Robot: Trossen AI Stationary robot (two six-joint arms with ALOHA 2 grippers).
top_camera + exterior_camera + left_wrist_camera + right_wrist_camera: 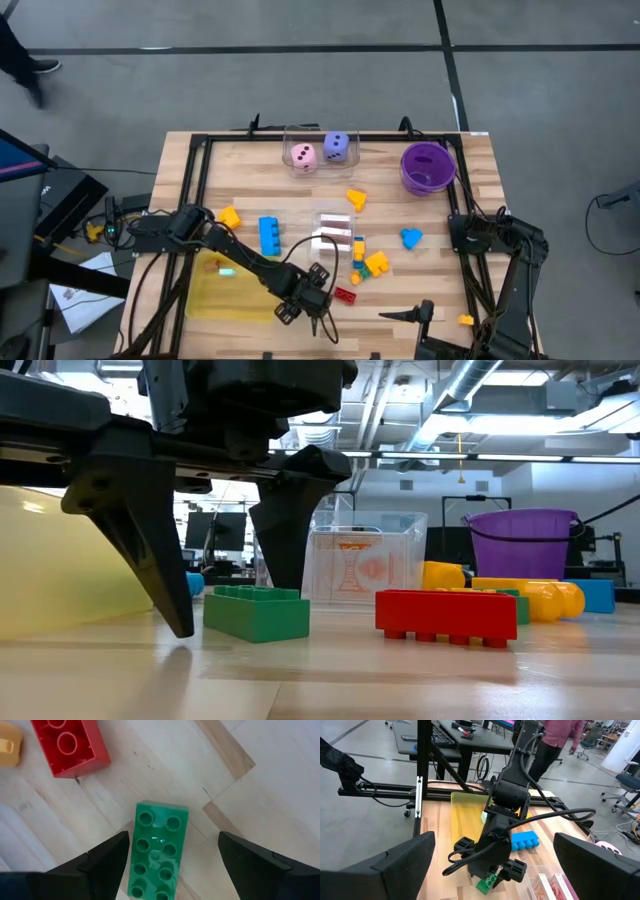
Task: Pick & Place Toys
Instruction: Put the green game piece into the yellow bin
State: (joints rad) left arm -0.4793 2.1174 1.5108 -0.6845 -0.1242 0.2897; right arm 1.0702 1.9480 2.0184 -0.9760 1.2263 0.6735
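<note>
High view. The left end effector (318, 322) points down at the front edge of the desk (190, 170), its fingers spread. The red brick (345, 295) lies just beside it, toward the desk's centre; the yellow tray (225, 300) lies on its other side. Farther off are the blue brick (269, 236), a clear box (336, 229) and 2 dice (303, 156) in another clear box at the rear edge. The right end effector (405, 316) waits released at the front right of the desk.

Low view. The left end effector's 2 dark fingers (150, 550) stand on either side of 1 end of the green brick (257, 612), spread and not clamped on it. The red brick (458, 615) rests on the desk just beside. The purple bowl (525, 545) stands well behind.

Left wrist view. The green brick (156, 851) lies flat, studs up, between the fingers (107, 862), nearer 1 of them. The red brick (70, 745) lies ahead.

Right wrist view. The right end effector's fingers (400, 865) are wide apart and empty. The left arm (507, 800) stands ahead of them over the green brick (487, 883). A person (555, 740) shows beyond the desk.
</note>
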